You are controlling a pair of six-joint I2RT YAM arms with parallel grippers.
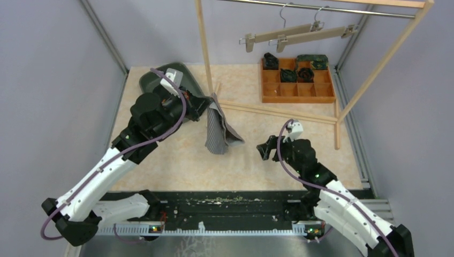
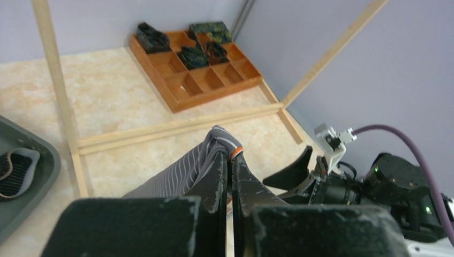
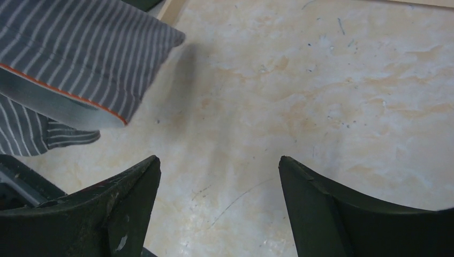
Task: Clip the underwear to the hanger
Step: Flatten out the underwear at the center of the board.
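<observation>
Grey striped underwear [image 1: 219, 128] with an orange-trimmed waistband hangs from my left gripper [image 1: 210, 103], which is shut on its top edge and holds it above the table. In the left wrist view the cloth [image 2: 182, 168] is pinched between the closed fingers of the left gripper [image 2: 230, 158]. My right gripper [image 1: 266, 148] is open and empty, just right of the hanging cloth and low over the table. In the right wrist view, the right gripper [image 3: 219, 166] faces bare tabletop with the underwear [image 3: 80, 59] at upper left. Two wooden clip hangers [image 1: 297, 35] hang on the rail at the back.
A wooden rack frame [image 1: 203, 48] stands on the table, its base bars [image 1: 278, 111] behind the cloth. A wooden divided tray [image 1: 297, 80] with dark rolled garments sits at back right. A dark grey bin [image 1: 160, 80] holding another garment is at back left.
</observation>
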